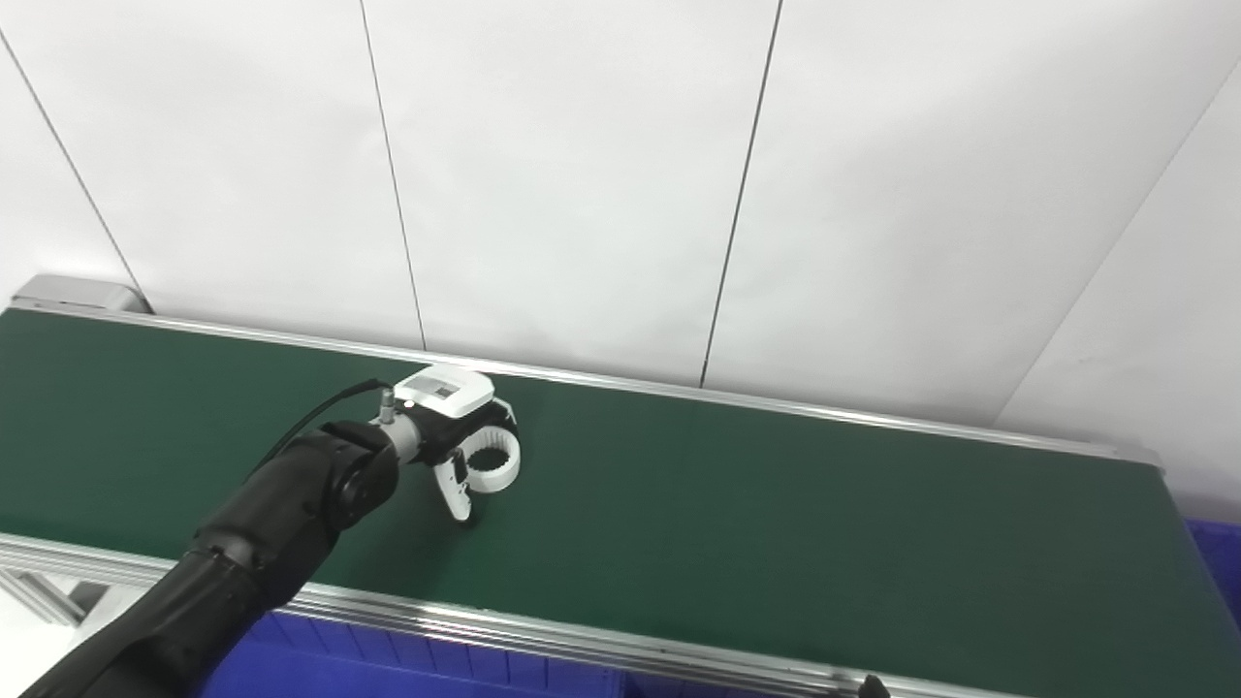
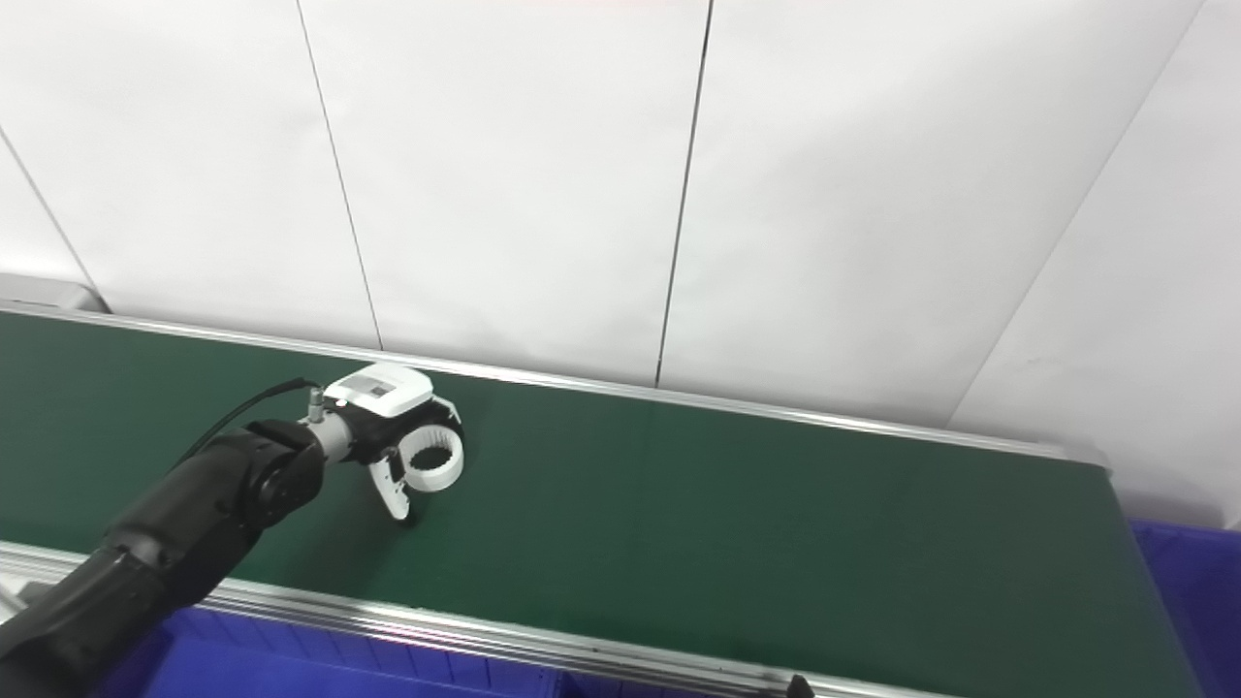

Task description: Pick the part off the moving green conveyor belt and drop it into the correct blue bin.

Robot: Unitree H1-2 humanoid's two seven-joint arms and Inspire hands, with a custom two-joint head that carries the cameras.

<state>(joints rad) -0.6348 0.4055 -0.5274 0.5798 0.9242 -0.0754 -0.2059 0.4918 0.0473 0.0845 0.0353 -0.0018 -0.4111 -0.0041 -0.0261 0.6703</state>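
Note:
The part is a white toothed ring [image 1: 495, 463] on the green conveyor belt [image 1: 776, 523], left of the middle; it also shows in the right eye view [image 2: 432, 464]. My left hand [image 1: 456, 436] reaches over the belt from the lower left. Its fingers curl round the ring's far side and its thumb [image 1: 456, 492] is at the near side, with the thumb tip down at the belt. The hand is closing on the ring. I cannot tell whether the ring is lifted off the belt. My right hand is out of view.
A blue bin [image 1: 407, 664] lies below the belt's near rail, and another blue bin [image 1: 1217, 562] sits past the belt's right end. A white panel wall stands behind the belt. A small dark tip [image 1: 873, 686] pokes up at the bottom edge.

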